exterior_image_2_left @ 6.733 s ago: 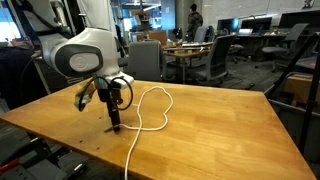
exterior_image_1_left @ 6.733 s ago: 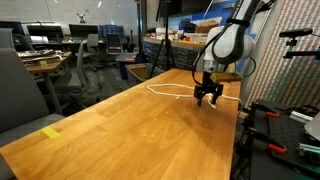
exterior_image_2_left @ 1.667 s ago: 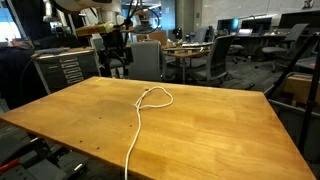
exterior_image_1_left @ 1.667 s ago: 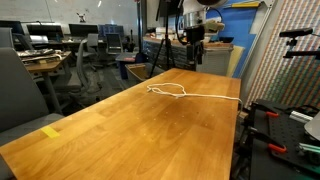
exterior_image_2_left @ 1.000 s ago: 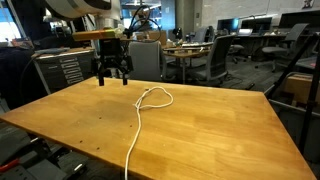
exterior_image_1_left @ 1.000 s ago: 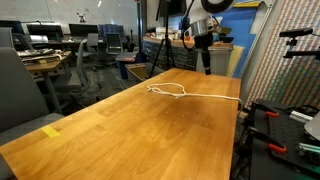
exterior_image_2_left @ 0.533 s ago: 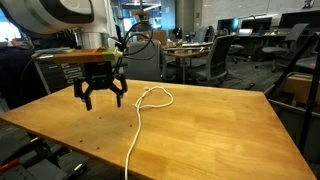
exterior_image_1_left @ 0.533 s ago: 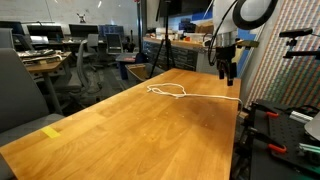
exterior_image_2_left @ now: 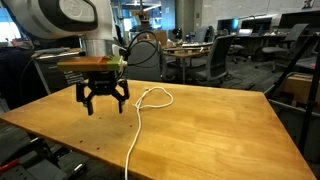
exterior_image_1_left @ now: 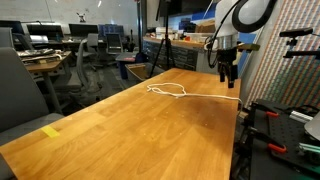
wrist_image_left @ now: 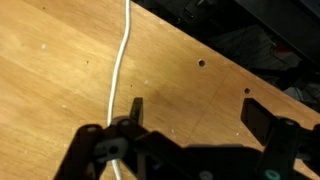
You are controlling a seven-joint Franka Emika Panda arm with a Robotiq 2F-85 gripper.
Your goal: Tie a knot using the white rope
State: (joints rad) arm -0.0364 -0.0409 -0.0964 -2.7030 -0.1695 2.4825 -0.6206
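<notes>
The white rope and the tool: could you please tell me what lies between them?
Only bare table separates tool from white rope, in an exterior view.

No legible text, label, brand, number or sign in any of the three views. Yellow tag (exterior_image_1_left: 51, 131) on the bench (exterior_image_1_left: 140, 135), toward 8 o'clock in an exterior view: too small to tell whether marked at all. Background screens and panels in both exterior views too blurred to read.
</notes>
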